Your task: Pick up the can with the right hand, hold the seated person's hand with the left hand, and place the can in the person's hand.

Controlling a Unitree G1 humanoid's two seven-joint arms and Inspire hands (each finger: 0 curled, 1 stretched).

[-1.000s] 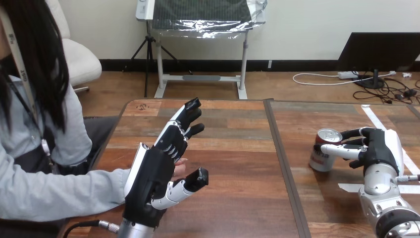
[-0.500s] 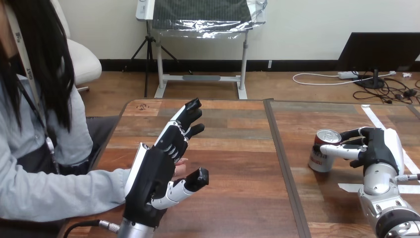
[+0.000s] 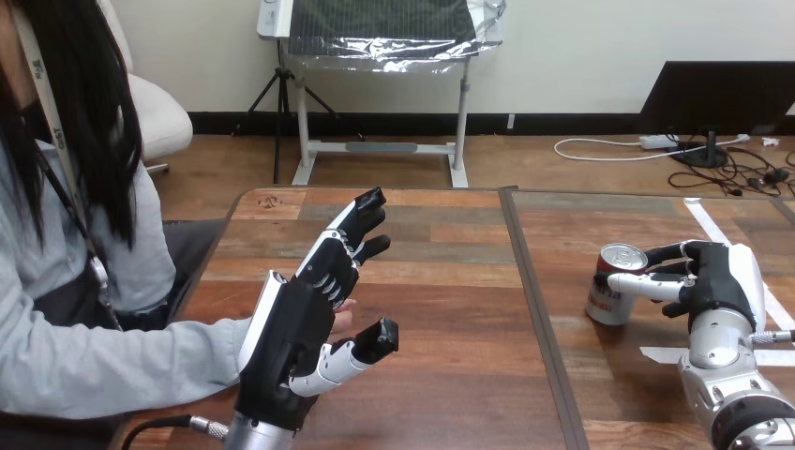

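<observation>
A silver and red can [image 3: 614,284] stands on the right part of the wooden table [image 3: 450,281]. My right hand [image 3: 717,281] is beside it, its thumb across the can's near side and its fingers curled behind the rim, so it is shut on the can. My left hand [image 3: 291,333] is raised at the table's left, fingers straight and thumb spread, open. The person's hand [image 3: 343,317] lies just behind its palm, mostly hidden, with only fingertips showing. I cannot tell whether the two touch. The person's grey sleeve [image 3: 122,366] reaches in from the left.
A dark seam [image 3: 536,319] divides the table into left and right halves. White tape strips [image 3: 727,239] lie on the right half, near my right hand and forearm. The person sits close at the table's left edge.
My left hand has drifted very slightly to the right. The can stays where it was within my right hand's fingers. The person's hand stays put.
</observation>
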